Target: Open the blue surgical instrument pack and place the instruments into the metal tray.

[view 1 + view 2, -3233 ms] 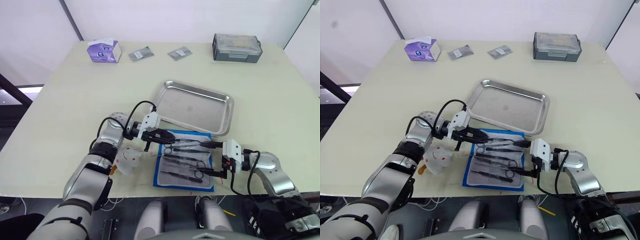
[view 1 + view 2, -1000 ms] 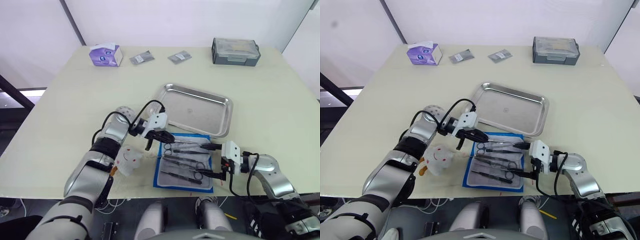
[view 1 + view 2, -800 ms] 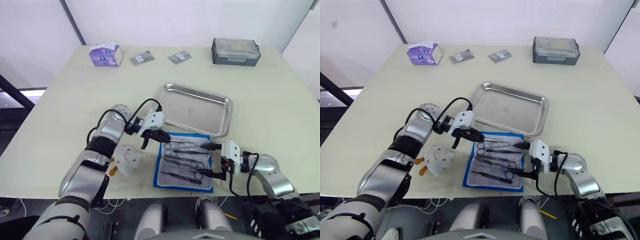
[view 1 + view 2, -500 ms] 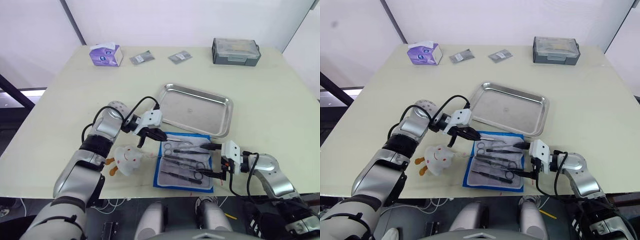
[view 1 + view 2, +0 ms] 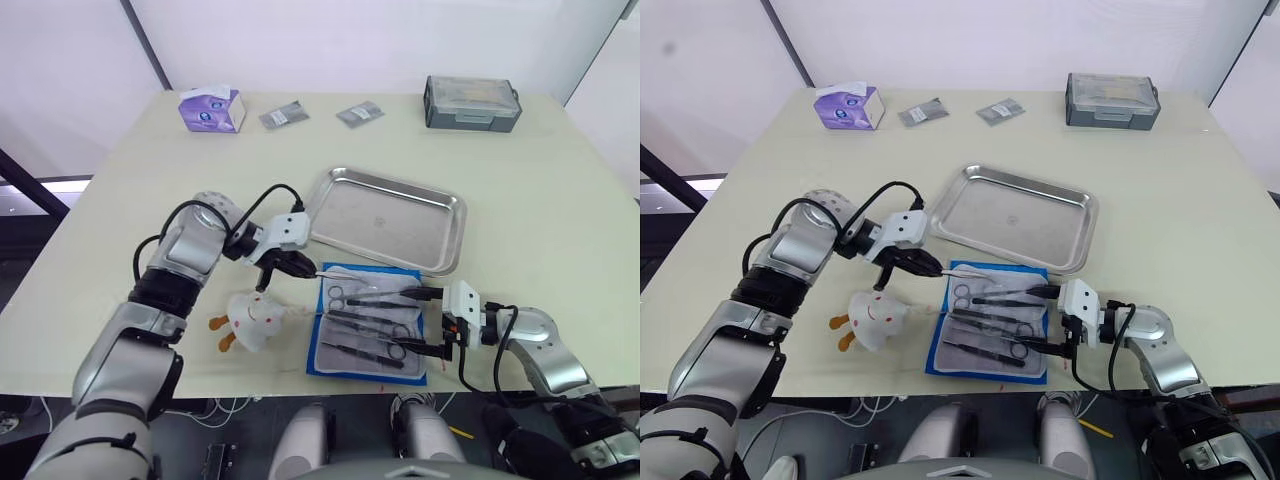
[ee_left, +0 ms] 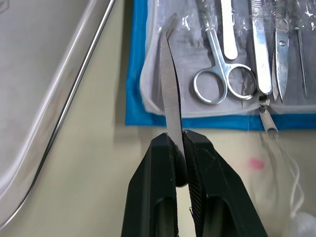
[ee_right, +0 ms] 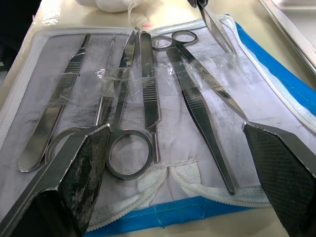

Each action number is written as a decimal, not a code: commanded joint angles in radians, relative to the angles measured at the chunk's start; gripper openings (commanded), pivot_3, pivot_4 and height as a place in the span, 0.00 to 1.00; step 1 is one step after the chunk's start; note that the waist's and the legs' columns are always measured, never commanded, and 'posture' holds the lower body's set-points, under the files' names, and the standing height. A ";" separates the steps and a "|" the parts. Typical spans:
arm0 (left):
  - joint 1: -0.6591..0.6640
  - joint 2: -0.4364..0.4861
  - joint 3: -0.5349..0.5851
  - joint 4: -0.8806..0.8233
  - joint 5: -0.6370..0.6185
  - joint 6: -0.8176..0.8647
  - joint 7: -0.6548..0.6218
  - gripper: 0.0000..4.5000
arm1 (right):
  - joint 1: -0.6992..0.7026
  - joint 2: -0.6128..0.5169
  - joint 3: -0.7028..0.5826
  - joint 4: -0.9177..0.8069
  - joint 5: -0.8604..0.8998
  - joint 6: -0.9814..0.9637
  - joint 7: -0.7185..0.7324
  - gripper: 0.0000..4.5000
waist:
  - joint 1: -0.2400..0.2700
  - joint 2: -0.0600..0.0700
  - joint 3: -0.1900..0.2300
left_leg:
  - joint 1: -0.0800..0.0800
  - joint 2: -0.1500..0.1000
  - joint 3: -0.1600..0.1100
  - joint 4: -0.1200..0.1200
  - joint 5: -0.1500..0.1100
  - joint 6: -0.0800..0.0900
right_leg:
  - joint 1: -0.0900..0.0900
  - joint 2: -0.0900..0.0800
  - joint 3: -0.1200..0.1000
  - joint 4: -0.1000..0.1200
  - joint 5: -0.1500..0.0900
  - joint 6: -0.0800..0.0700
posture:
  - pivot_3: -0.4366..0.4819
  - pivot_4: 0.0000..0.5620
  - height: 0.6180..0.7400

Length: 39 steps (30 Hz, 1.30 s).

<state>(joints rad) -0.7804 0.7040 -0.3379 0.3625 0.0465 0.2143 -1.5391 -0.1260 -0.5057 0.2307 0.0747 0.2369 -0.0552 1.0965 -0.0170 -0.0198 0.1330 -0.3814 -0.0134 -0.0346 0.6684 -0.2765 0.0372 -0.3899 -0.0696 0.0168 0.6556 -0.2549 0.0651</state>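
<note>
Tweezers [image 5: 332,269] sat pinched in the left gripper [image 5: 300,265] at centre frame of the left eye view, lifted off the pack [image 5: 371,322] just lower right of it, presumably for carrying to the empty tray [image 5: 390,216] above. The right gripper [image 5: 421,322], lower right, stood spread wide across the pack's right edge, likely steadying it.

Seen from the left wrist, both black fingers [image 6: 158,192] clamped the tweezers' ridged handle, tips pointing over the pack's pale lining, tray rim at left.

Seen from the right wrist, remaining instruments [image 7: 148,94] lay side by side on the lining under clear film, framed by the spread fingers [image 7: 79,173].
</note>
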 commanded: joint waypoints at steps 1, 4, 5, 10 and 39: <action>0.008 0.026 0.008 -0.069 -0.004 0.058 0.007 0.00 | 0.032 -0.009 0.039 0.047 -0.048 0.046 -0.006 1.00 | 0.000 0.000 0.000 | 0.000 0.000 0.000 0.000 0.000 0.000 | 0.000 0.000 0.000 0.000 0.000 0.000 | 0.48 0.27 0.95; 0.027 0.050 0.013 -0.125 -0.015 0.115 0.000 0.00 | 0.032 -0.008 0.039 0.047 -0.047 0.047 -0.006 1.00 | 0.000 0.000 0.000 | 0.000 0.000 0.000 0.000 0.000 0.000 | 0.000 0.000 0.000 0.000 0.000 0.000 | 0.48 0.27 0.95; 0.034 0.063 0.014 -0.144 -0.018 0.133 -0.006 0.00 | 0.032 -0.008 0.039 0.046 -0.047 0.047 -0.006 1.00 | 0.000 0.000 0.000 | 0.000 0.000 0.000 0.000 0.000 0.000 | 0.000 0.000 0.000 0.000 0.000 0.000 | 0.48 0.27 0.95; 0.051 0.132 0.034 -0.222 -0.048 0.198 -0.025 0.00 | 0.031 -0.008 0.040 0.046 -0.047 0.047 -0.005 1.00 | 0.000 0.000 0.001 | 0.000 0.001 0.000 0.000 0.000 0.000 | 0.000 0.000 0.000 0.000 0.000 0.000 | 0.48 0.27 0.95; -0.016 -0.134 0.312 -0.214 -0.348 0.396 0.465 0.00 | 0.055 -0.013 0.027 0.013 -0.033 0.057 -0.015 1.00 | 0.004 0.000 0.001 | 0.000 0.002 0.000 0.000 0.000 0.000 | 0.000 -0.001 0.000 0.001 -0.002 -0.001 | 0.48 0.27 0.95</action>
<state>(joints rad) -0.7632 0.5981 -0.0637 0.1359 -0.3126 0.6418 -1.1573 -0.1094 -0.5089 0.2251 0.0534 0.2364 -0.0471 1.0840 -0.0134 -0.0201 0.1345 -0.3817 -0.0112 -0.0350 0.6684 -0.2766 0.0369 -0.3902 -0.0705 0.0168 0.6561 -0.2565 0.0646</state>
